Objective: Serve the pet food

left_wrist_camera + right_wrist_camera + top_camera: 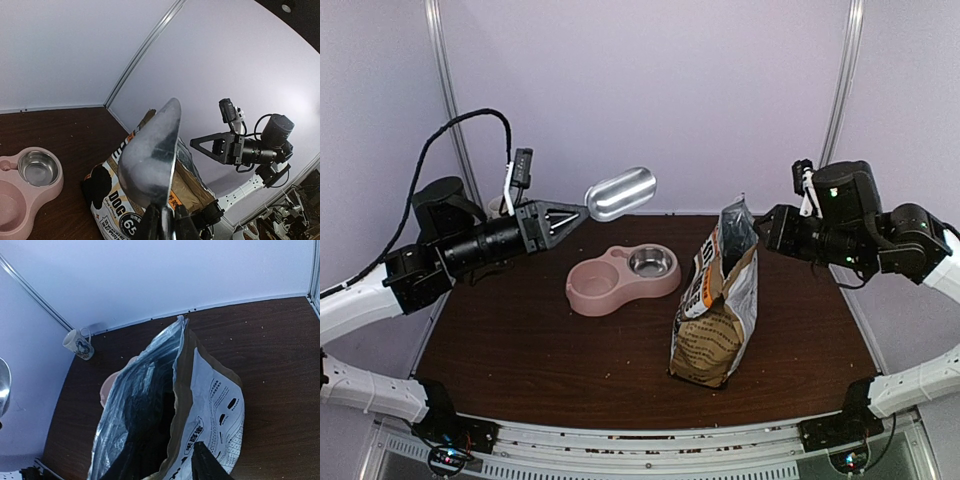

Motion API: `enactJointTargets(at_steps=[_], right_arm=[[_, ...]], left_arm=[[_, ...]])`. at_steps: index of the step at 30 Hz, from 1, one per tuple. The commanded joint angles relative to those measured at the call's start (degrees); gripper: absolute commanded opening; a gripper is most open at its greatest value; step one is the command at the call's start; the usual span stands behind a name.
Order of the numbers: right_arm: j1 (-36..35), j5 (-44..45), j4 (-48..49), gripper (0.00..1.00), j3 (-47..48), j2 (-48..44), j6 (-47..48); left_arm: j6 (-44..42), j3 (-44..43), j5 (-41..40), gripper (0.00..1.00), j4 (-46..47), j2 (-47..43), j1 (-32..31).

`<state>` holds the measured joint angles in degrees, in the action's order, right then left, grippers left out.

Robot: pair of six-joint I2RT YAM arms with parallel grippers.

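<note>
The left gripper [582, 209] is pinched on the handle of one metal scoop [620, 193], its fingers [150, 225] pressed against the stem at the bottom of the left wrist view. The scoop's bowl hangs in the air at upper centre of the top view, above the table's [520, 340] back edge, apart from everything below.

The right gripper [763, 228] sits just beside the upper right lip of the bag [715, 310]. Two dark fingers show, low in the right wrist view, one at the bag's dark mouth and one against its printed outer wall. The jaws are partly spread, but I cannot tell whether they touch the bag.

The single bag stands upright right of centre, its mouth gaping upward. The pet food does not show, because the foil-lined inside is dark.

One pink double bowl [600, 285] lies left of the bag and apart from it. It has two wells, the right one with a steel insert [653, 262].

One mug [79, 344] stands in the far left corner against the wall.

Bare tabletop spreads across the lower left and along the near edge, with a narrower strip right of the bag.
</note>
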<state>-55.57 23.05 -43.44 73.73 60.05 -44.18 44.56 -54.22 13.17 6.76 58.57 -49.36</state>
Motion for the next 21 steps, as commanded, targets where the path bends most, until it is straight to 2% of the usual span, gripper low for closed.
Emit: enactJointTargets(at_steps=[1, 5, 6, 8, 11, 12, 17, 21], right_arm=[[0.3, -2.3, -4.5, 0.36, 2.0, 3.4, -0.3], [0.2, -2.5, -4.3, 0.39, 2.1, 5.4, -0.5], [0.2, -2.4, -4.4, 0.36, 2.2, 6.0, -0.5], [0.3, -1.5, -5.2, 0.27, 2.4, 7.0, -0.6], [1.2, 0.5, -6.6, 0.05, 2.3, 7.9, -0.6], [2.2, 0.8, -6.6, 0.00, 2.0, 7.8, -0.2], [11.8, 0.8, -5.5, 0.00, 2.6, 4.9, 7.2], [20.1, 1.6, -8.1, 0.00, 9.8, 3.7, 13.6]], left_arm=[[0.7, -0.2, 1.6, 0.00, 0.0, -1.4, 0.4], [0.9, 0.7, 1.1, 0.00, -0.3, -2.0, 0.4], [0.9, 0.8, 0.8, 0.00, -0.5, -2.1, 0.4], [0.9, 0.9, 0.5, 0.00, -0.7, -2.2, 0.4], [1.0, 1.4, 0.3, 0.00, -0.8, -2.4, 0.4], [1.0, 1.4, 0.2, 0.00, -0.8, -2.5, 0.4], [0.7, 1.1, 0.0, 0.00, -2.0, -2.7, 0.4], [0.3, 0.9, -0.7, 0.00, -3.1, -3.4, 0.5]])
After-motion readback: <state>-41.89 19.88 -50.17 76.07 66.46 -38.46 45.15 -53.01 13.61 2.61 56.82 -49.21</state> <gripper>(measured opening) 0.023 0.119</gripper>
